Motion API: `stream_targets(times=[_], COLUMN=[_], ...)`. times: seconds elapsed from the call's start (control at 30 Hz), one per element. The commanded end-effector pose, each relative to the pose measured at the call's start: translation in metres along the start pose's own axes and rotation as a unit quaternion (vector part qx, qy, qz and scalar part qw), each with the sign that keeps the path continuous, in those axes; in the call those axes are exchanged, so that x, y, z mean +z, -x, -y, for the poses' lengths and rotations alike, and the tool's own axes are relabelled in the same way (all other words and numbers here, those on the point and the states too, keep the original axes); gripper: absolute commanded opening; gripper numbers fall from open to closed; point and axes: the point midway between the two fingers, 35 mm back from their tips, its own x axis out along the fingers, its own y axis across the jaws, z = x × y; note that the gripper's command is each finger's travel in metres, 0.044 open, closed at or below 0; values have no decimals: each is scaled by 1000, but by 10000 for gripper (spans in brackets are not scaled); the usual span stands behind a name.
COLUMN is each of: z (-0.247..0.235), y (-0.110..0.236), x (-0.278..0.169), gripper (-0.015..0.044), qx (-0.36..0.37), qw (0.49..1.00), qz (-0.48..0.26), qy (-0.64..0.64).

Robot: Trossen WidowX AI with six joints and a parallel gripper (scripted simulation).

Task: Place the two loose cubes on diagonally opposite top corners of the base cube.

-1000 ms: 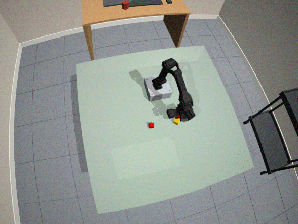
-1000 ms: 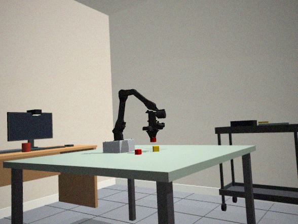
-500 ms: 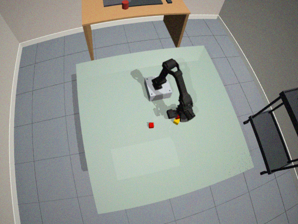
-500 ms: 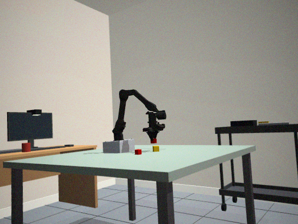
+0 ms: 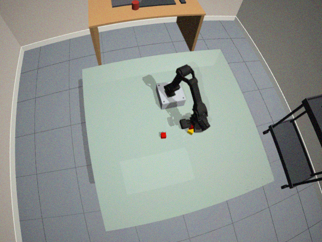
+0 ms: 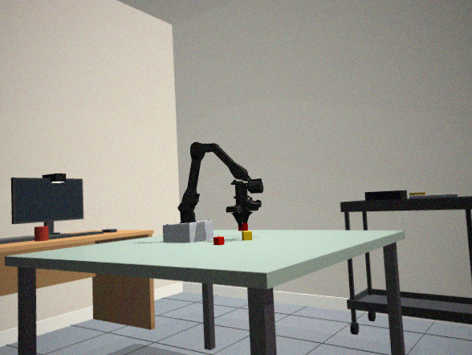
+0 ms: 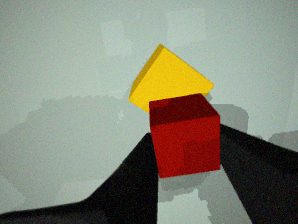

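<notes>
The yellow base cube (image 5: pixel 190 132) (image 6: pixel 246 235) (image 7: pixel 165 75) sits on the table, turned about diagonally in the wrist view. My gripper (image 5: pixel 191 126) (image 6: pixel 243 224) (image 7: pixel 182 134) is shut on one red cube (image 5: pixel 191 127) (image 6: pixel 243 227) (image 7: pixel 185 147), held about level, low over the base cube's arm-side part. In the wrist view the held cube hides the base cube's near corner; whether they touch cannot be told. The other red cube (image 5: pixel 163 135) (image 6: pixel 218 240) lies on the table, left of the base cube in the top and exterior views.
The arm stands on a pale grey mounting block (image 5: pixel 172 102) (image 6: pixel 177 234) on the pale green table (image 5: pixel 142 211) (image 6: pixel 321 241). A wooden desk (image 5: pixel 148 16) stands beyond the table and a black cart (image 5: pixel 290 153) (image 6: pixel 405 206) stands to the right.
</notes>
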Motion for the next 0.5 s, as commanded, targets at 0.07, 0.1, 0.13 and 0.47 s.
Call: stream_targets(times=[0.07,0.1,0.13,0.47], z=[-1,-1,-1,-1], y=[-2,-2,-2,-2], x=[0,0,0,0], gripper=[105,105,105,158], qx=[3,3,3,3], qw=[1000,1000,1000,1000], qz=[1,1,1,1], qy=[2,2,2,2])
